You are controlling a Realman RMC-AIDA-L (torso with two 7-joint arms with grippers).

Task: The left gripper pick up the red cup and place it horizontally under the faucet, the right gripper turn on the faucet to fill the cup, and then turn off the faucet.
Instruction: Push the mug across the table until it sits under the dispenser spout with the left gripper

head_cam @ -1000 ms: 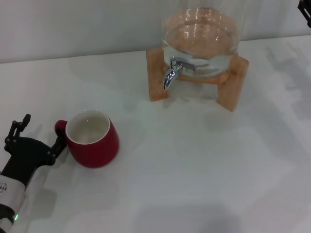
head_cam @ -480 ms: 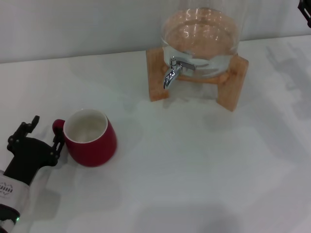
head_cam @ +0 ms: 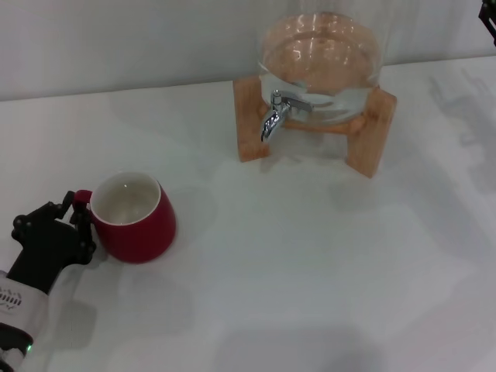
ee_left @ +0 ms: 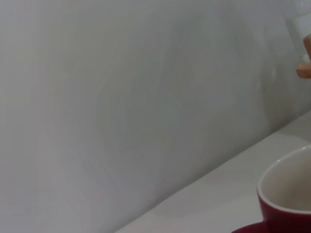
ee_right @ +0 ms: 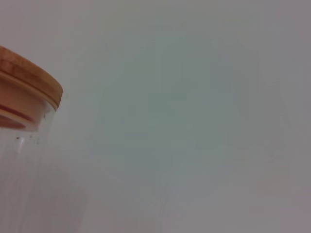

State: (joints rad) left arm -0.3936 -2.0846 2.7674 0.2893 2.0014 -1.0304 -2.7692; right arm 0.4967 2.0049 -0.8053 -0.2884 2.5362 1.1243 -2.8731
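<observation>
1. At about 8 o'clock in our head view, we see the left gripper (head_cam: 68,213) closing on the handle of the red cup (head_cam: 133,219).
2. The cup stands upright on the white table (head_cam: 310,263), well apart from the faucet (head_cam: 273,115) at 1 o'clock.
3. The right gripper (head_cam: 490,22) sits at the far right edge; its fingers we cannot tell.

White table (head_cam: 310,263) carries red cup (head_cam: 133,219), seemingly wooden stand (head_cam: 372,136).

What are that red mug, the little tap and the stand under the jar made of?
The red cup looks like glazed ceramic: glossy red outside, white inside. The faucet seems polished metal, silvery with bright reflections. The stand looks like plain light wood, matte and tan. The jar on it appears clear glass.
</observation>
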